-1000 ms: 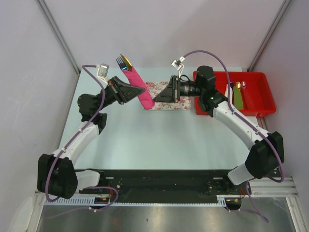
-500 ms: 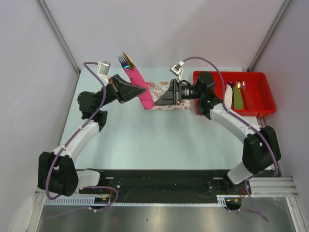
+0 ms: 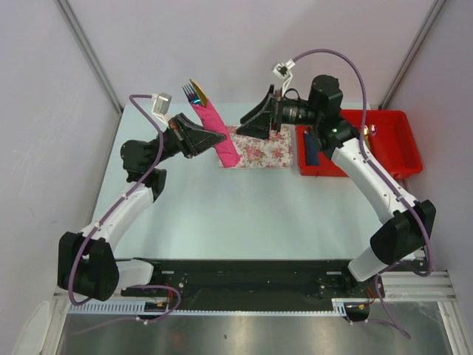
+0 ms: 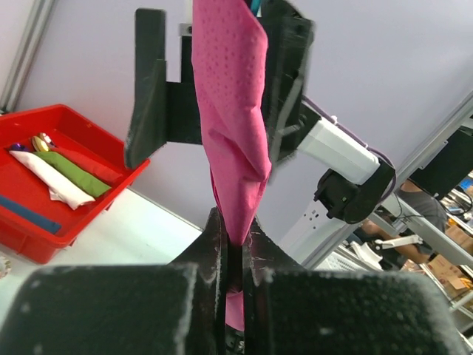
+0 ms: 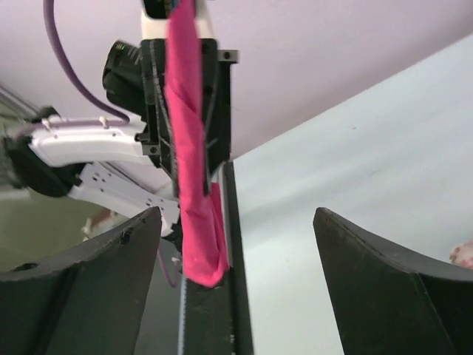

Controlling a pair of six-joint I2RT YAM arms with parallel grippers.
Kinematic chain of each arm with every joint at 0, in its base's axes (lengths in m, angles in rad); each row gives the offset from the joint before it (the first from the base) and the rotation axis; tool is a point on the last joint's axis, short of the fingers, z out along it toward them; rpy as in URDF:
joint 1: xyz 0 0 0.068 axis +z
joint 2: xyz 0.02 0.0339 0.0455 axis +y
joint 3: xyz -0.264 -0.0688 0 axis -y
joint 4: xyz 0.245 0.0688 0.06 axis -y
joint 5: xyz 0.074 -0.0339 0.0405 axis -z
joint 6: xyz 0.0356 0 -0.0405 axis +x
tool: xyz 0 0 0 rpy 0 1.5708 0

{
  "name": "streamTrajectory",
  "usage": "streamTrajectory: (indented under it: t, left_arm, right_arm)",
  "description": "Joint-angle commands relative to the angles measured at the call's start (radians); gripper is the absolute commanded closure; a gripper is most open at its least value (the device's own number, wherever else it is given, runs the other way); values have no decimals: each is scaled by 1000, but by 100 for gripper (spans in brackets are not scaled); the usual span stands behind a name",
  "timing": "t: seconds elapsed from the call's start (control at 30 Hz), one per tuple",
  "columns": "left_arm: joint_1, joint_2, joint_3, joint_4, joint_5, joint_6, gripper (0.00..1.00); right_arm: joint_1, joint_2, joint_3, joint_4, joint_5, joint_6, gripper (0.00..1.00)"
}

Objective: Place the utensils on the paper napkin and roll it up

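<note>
The pink paper napkin (image 3: 219,137) is rolled up into a long tube; it is up in the air, leaning, just by the left end of the flowery tray (image 3: 266,155); the blue fork (image 3: 190,92) and the gold knife (image 3: 198,90) are inside it, and only their tops poke out of the far end. My left hand (image 3: 213,137) is squeezed tight on the roll, down near its lower part; nothing else holds it. My right hand (image 3: 251,122) is wide open and has nothing in it; it hangs close to the roll, above the tray, not touching. The rolling looks done to me; I think the roll needs a place to go, maybe the red bin (image 3: 399,148) where other rolls lie.

Here is what could go wrong. I pinch only one spot, so the loose paper could come undone; the fork and knife look slippery and heavy, so if I tip the roll too far they could slide out and drop on the desk (image 3: 244,207); if I squeeze harder, the thin paper could tear.
</note>
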Motion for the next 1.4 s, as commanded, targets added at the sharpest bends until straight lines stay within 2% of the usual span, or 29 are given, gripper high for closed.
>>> streamTrajectory:
  t: [0.0,0.07,0.3,0.37,0.4,0.47,0.5,0.57,0.6,0.67,0.8,0.83,0.97,1.07,1.23,1.3,1.37]
  left_arm:
    - [-23,-20,37,18,-35,26,100]
    - [-25,-18,40,12,-38,29,100]
    - [-26,-11,51,22,-38,33,100]
    - [-28,-8,51,27,-40,32,100]
    - [-28,-8,51,29,-38,32,100]
    - [-28,-6,52,38,-37,32,100]
    - [-28,-6,52,41,-35,33,100]
    - [-26,-8,54,42,-35,36,100]
    - [-26,-8,54,42,-34,44,100]
    - [-25,-11,52,39,-32,56,100]
    - [-23,-21,54,-9,-31,107,100]
    - [-23,-28,54,-22,-28,118,96]
    - [-23,-40,37,-50,-23,133,55]
    - [-23,-48,23,-79,-21,145,43]
    - [-26,-48,9,-94,-31,135,41]
    - [-28,-37,6,-85,-35,113,44]
    - [-31,-25,8,-71,-37,87,55]
  right_arm:
    - [97,12,47,-153,54,-217,14]
    - [121,9,30,-154,46,-235,18]
    - [156,9,-26,-115,16,-198,46]
    - [157,12,-37,-78,-7,-151,48]
    - [156,18,-46,-67,-17,-133,56]
    - [154,24,-60,3,-46,-83,63]
    - [153,26,-66,22,-53,-44,71]
    - [150,30,-80,62,-78,-13,78]
    - [150,35,-85,89,-86,24,87]
    - [147,36,-91,103,-107,50,100]
    - [150,36,-91,117,-115,72,100]
    - [150,33,-88,117,-107,69,100]
    - [147,30,-71,123,-87,55,100]
    - [141,27,-66,128,-78,47,100]
    - [144,18,-66,139,-73,35,100]
    - [145,17,-66,148,-72,35,100]
    - [145,17,-68,152,-72,35,100]
